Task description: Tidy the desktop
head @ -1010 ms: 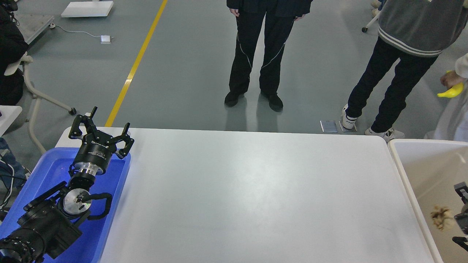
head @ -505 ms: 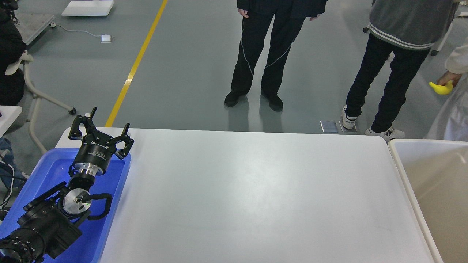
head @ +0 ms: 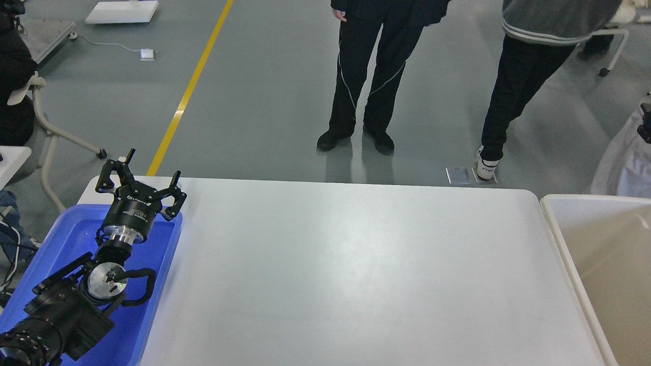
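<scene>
Right arm has been withdrawn from over the bin (head: 600,239); right hand is only partly seen at the right edge. Left hand (head: 138,178) is held spread, empty, unmoved above the blue tray (head: 61,239). Desk (head: 356,274) spans centre, nothing seen on it; tidying judged finished.

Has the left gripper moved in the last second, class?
No. The left gripper sits at the same spot over the far corner of the blue tray, its fingers open as before.

The large white rectangular surface (head: 356,274), smooth and matte with rounded far corners, lies flat, stretching from left to right and reaching the near edge.
</scene>
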`<state>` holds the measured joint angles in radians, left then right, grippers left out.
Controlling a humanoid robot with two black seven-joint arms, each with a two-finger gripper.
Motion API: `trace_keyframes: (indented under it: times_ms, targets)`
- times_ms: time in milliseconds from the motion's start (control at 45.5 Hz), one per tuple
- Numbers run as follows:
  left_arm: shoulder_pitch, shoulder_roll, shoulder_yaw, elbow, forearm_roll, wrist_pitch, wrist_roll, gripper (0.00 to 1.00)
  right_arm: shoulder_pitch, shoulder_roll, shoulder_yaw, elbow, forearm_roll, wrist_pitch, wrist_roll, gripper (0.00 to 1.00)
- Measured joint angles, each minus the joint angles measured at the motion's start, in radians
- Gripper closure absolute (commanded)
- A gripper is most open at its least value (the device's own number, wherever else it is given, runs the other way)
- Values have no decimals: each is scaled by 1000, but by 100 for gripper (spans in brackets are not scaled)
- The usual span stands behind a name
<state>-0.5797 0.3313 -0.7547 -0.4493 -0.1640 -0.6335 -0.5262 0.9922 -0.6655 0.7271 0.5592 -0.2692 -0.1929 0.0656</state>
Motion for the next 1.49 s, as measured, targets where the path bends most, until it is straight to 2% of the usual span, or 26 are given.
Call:
trace_keyframes:
  times_ms: [198, 307, 439, 615, 900, 1120, 1493]
  targets:
    - [0, 0, 0, 0, 0, 0, 0, 0, -59, 20, 226, 106, -4, 45, 8, 0]
    - [0, 0, 0, 0, 0, 0, 0, 0, -103, 39, 337, 143, -6, 89, 31, 0]
    - [0, 0, 0, 0, 0, 0, 0, 0, -171, 64, 425, 169, -7, 158, 92, 0]
    - [0, 0, 0, 0, 0, 0, 0, 0, -279, 108, 481, 185, -11, 237, 203, 0]
    - [0, 0, 0, 0, 0, 0, 0, 0, -412, 197, 500, 187, -20, 283, 332, 0]
    - [0, 0, 0, 0, 0, 0, 0, 0, -469, 235, 493, 186, -24, 296, 370, 0]
    - [0, 0, 0, 0, 0, 0, 0, 0, -504, 256, 438, 185, -52, 309, 405, 0]
